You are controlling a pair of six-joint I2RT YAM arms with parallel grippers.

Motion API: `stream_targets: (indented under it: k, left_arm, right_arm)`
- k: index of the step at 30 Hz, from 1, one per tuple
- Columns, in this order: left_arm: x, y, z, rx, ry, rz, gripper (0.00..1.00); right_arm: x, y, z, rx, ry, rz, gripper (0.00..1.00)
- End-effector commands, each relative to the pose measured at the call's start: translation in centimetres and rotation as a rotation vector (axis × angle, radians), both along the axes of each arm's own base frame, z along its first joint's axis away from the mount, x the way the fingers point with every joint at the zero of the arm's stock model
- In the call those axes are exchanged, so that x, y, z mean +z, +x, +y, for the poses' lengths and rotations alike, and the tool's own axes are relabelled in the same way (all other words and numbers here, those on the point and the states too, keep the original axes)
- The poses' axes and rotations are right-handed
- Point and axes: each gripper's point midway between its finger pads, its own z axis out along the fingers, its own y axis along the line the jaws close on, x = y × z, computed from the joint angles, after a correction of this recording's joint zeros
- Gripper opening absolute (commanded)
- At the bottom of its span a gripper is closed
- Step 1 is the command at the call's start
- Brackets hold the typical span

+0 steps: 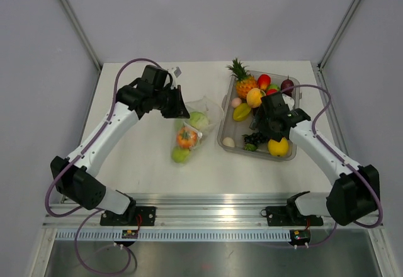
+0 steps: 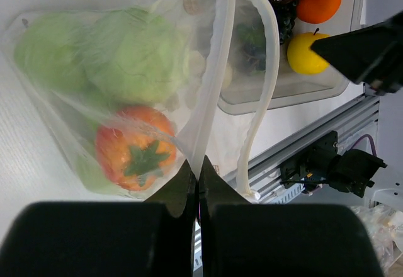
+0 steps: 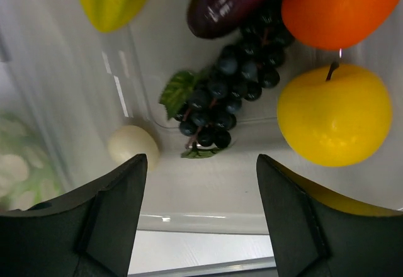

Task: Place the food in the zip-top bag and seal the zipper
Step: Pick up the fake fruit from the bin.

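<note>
Two grippers at work. Left gripper (image 2: 198, 189) is pressed together on the mouth film of the bag (image 2: 75, 12), holding it up near the tray (image 1: 223, 129). Cabbage (image 2: 135, 56), an orange piece (image 2: 135, 148) and a green apple (image 2: 41, 53) sit inside. Right gripper (image 3: 201, 208) is spread, hovering over the grapes (image 3: 233, 94), with the yellow apple (image 3: 330, 116) just beside them. Step looks like picking the next food. Next: lower, close on the grapes, carry them to the bag mouth. Zipper (image 2: 272, 50) is unsealed.

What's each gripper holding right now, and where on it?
Left gripper is shut on the zip-top bag, pinching its mouth edge. Right gripper is open above the grapes, holding nothing.
</note>
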Motion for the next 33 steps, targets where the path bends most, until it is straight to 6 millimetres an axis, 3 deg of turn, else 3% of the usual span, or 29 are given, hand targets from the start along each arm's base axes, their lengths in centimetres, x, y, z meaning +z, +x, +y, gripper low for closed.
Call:
stream_targets:
  k: [1, 10, 19, 24, 27, 29, 33]
  left_arm:
    - [2.9, 1.0, -1.5, -0.026, -0.078, -0.079, 0.00]
    - [3.5, 1.2, -2.5, -0.055, -0.107, -0.086, 0.00]
    - [3.6, 0.7, -2.6, -0.073, -0.113, -0.082, 0.00]
    - [3.7, 0.3, -2.5, -0.081, -0.111, -0.084, 0.00]
    - [3.9, 0.0, -2.4, -0.086, -0.114, -0.087, 0.00]
    - [3.9, -0.1, -2.5, -0.091, -0.115, -0.086, 0.00]
    - [3.7, -0.3, -2.5, -0.099, -0.111, -0.083, 0.00]
  right_arm:
    - [-1.9, 0.4, 1.0, -0.067, 0.091, 0.032, 0.77]
    - [-7.2, 1.0, 0.3, -0.225, 0.122, 0.132, 0.79]
    - [-10.3, 3.5, -0.4, -0.309, 0.103, 0.122, 0.78]
    - [-12.1, 3.9, -0.6, -0.318, 0.081, 0.132, 0.75]
    - [-13.0, 4.2, 0.1, -0.280, 0.103, 0.127, 0.66]
    - [-13.2, 4.3, 0.4, -0.260, 0.110, 0.127, 0.53]
    - [-11.2, 4.2, 1.0, -0.227, 0.154, 0.094, 0.30]
